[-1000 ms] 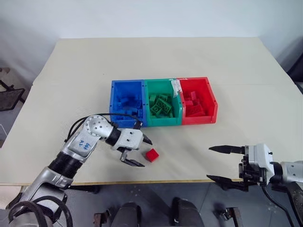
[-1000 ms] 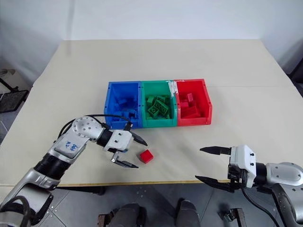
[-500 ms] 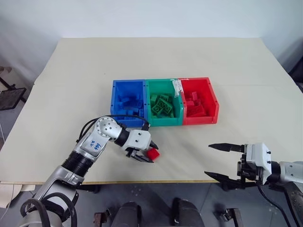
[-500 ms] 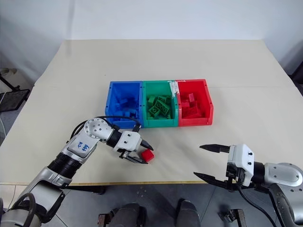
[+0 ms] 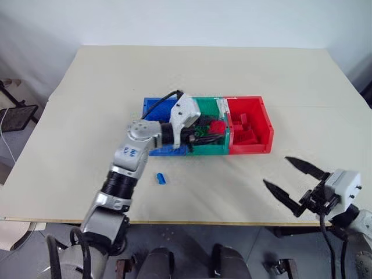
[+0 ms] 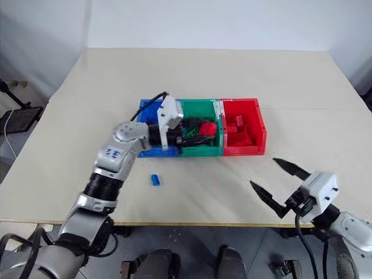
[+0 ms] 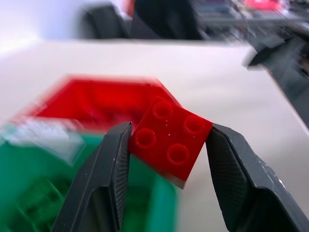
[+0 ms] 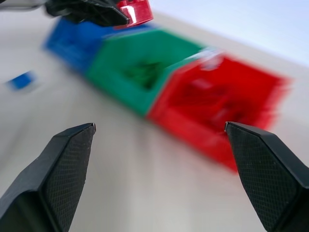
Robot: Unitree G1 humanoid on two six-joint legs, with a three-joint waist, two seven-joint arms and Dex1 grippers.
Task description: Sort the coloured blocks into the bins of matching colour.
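Nearest the robot, the right gripper (image 5: pixel 296 177) hangs over the tabletop at the right, its two black fingers spread wide and holding nothing. In its own wrist view the fingertips (image 8: pixel 77 140) stand well apart with bare tabletop between them.

Further in, a small blue block (image 5: pixel 161 178) lies alone on the table, near the front edge and short of the bins, beside the left forearm.

Beyond it, the left gripper (image 5: pixel 210 132) reaches level across the bin row and is clenched on a red block (image 7: pixel 170 140), a square four-stud brick pinched by its sides between the two fingers (image 7: pixel 108 179). The brick is carried above the green bin (image 5: pixel 203 107), close to the wall it shares with the red bin (image 5: pixel 264 119); it touches neither bin.

The three bins stand joined in a row at mid-table: blue bin (image 5: pixel 152 104) at the left, green in the middle, red at the right. The arm covers much of the blue bin, so its contents cannot be judged. Green blocks (image 6: pixel 195 139) show in the green bin and red blocks (image 5: pixel 247 131) lie in the red one. Their number is unclear.
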